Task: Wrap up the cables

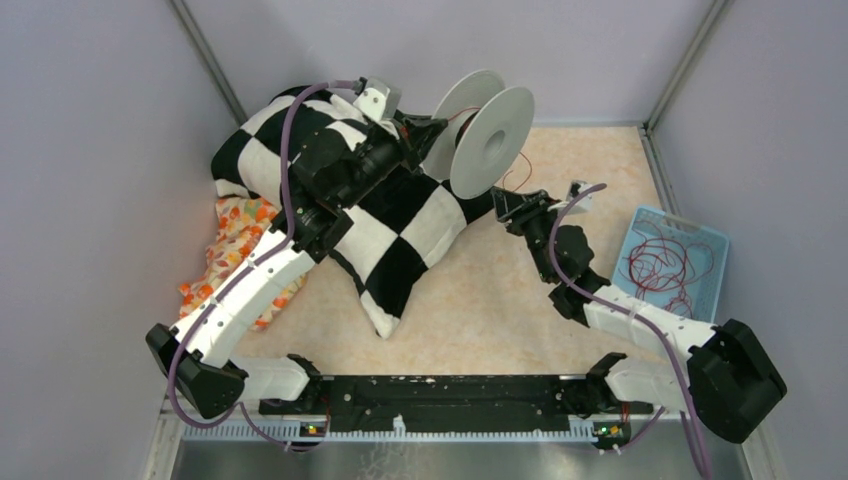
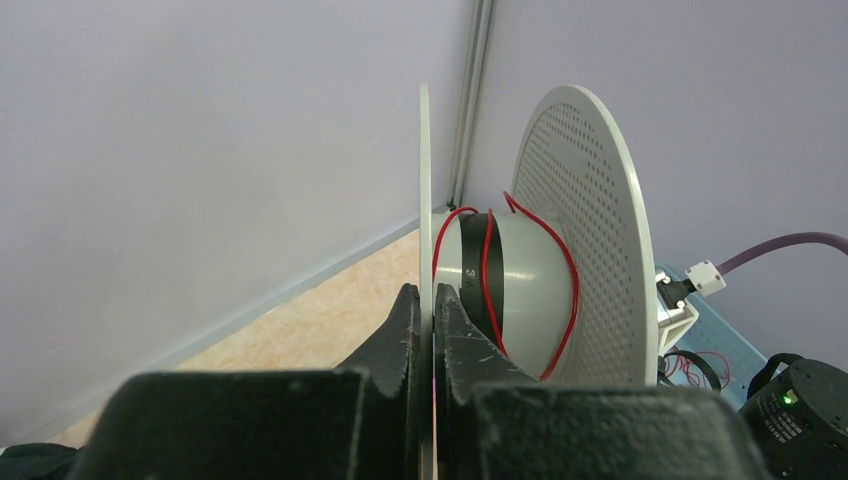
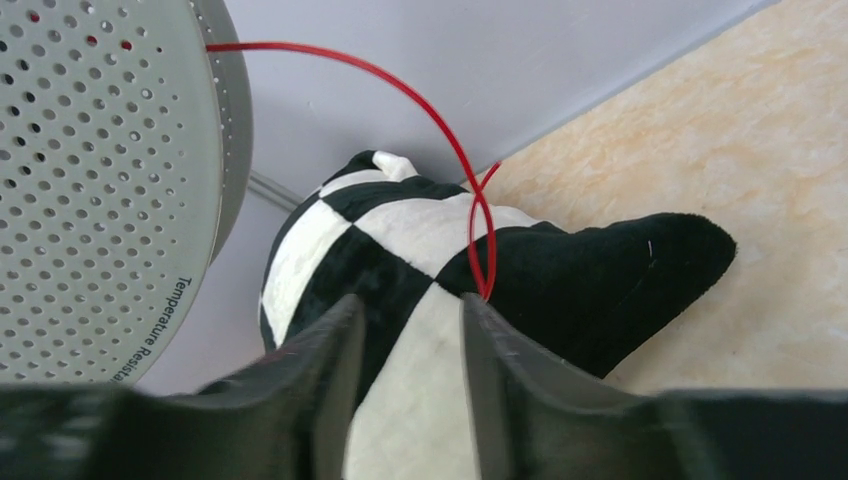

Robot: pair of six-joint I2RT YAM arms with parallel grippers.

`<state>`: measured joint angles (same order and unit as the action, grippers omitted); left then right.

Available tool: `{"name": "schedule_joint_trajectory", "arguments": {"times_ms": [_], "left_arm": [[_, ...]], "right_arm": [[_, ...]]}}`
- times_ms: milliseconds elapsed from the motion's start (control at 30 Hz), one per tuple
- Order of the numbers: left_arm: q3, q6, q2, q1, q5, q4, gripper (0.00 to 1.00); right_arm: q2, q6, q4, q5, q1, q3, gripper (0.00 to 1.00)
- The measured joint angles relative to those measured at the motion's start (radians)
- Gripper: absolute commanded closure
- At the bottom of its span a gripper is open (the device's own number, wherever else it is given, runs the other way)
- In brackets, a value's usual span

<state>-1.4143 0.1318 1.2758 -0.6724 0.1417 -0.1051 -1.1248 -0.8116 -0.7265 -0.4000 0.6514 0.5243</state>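
The left gripper [image 2: 428,302] is fully closed, its matt black fingers pinching the thin plain rim of a pale grey plastic spool [image 2: 590,230]. That rim runs straight up from between the jaws as a flat sliver seen edge-on. Just right of the jaws sits the smooth rounded hub with a black band round it, and beyond that the other disc, dotted all over with small round holes. A glossy red cable [image 2: 490,280], very thin, lies in a few loose turns over the hub beside the left jaws.

The right gripper [image 3: 405,320] stands partly open, a clear gap between its two dark fingers with nothing between them. The same red strand arcs from the spool's edge, up and left of these jaws, and drops to the tip of the right-hand finger; it may be touching that finger, but the end is hidden there. The holed disc bears printed words, "Temperature Resista", cut off by the finger. Beyond the gap lies a plush black-and-white checked pillow [image 3: 400,250] on a beige marbled table [image 3: 720,150].

Well right of the right jaws, a light blue plastic basket [image 1: 688,226] holds more cables [image 1: 665,262] in a loose curly tangle, too fine to count. An orange patterned cloth [image 1: 235,245] shows partly under the pillow
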Motion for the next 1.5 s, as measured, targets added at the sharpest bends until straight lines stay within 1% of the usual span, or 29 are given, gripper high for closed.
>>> {"name": "schedule_joint_trajectory", "arguments": {"times_ms": [33,100,567,633,667,733,1000,1100,1133,1200,1267,1400,1500], "left_arm": [[0.002,0.0,0.0,0.0,0.0,0.0,1.0],[0.002,0.0,0.0,0.0,0.0,0.0,1.0],[0.003,0.0,0.0,0.0,0.004,-0.001,1.0],[0.003,0.0,0.0,0.0,0.007,-0.002,1.0],[0.003,0.0,0.0,0.0,0.007,-0.003,1.0],[0.003,0.0,0.0,0.0,0.01,-0.006,1.0],[0.003,0.0,0.0,0.0,0.02,-0.007,1.0],[0.003,0.0,0.0,0.0,0.022,-0.007,1.0],[0.003,0.0,0.0,0.0,0.022,-0.007,1.0],[0.003,0.0,0.0,0.0,0.022,-0.007,1.0],[0.003,0.0,0.0,0.0,0.022,-0.007,1.0],[0.003,0.0,0.0,0.0,0.022,-0.007,1.0],[0.008,0.001,0.0,0.0,0.017,-0.011,1.0]], "right_arm": [[0.0,-0.001,0.001,0.0,0.0,0.0,0.47],[0.0,-0.002,0.003,-0.003,0.0,0.0,0.44],[0.056,-0.005,0.04,-0.035,-0.013,-0.001,0.44],[0.056,-0.006,0.041,-0.035,-0.013,-0.001,0.46],[0.056,-0.01,0.043,-0.035,-0.013,-0.001,0.51],[0.056,-0.013,0.044,-0.035,-0.013,-0.001,0.55],[0.055,-0.031,0.048,-0.056,-0.016,-0.001,0.57],[0.049,-0.031,0.048,-0.058,-0.02,-0.001,0.65],[0.046,-0.031,0.05,-0.058,-0.021,-0.001,0.7],[0.04,-0.031,0.058,-0.057,-0.026,-0.001,0.82],[0.035,-0.032,0.064,-0.056,-0.034,-0.001,1.0],[0.035,-0.038,0.082,-0.055,-0.046,0.0,1.0],[0.035,-0.034,0.142,-0.04,-0.047,0.011,1.0]]}}
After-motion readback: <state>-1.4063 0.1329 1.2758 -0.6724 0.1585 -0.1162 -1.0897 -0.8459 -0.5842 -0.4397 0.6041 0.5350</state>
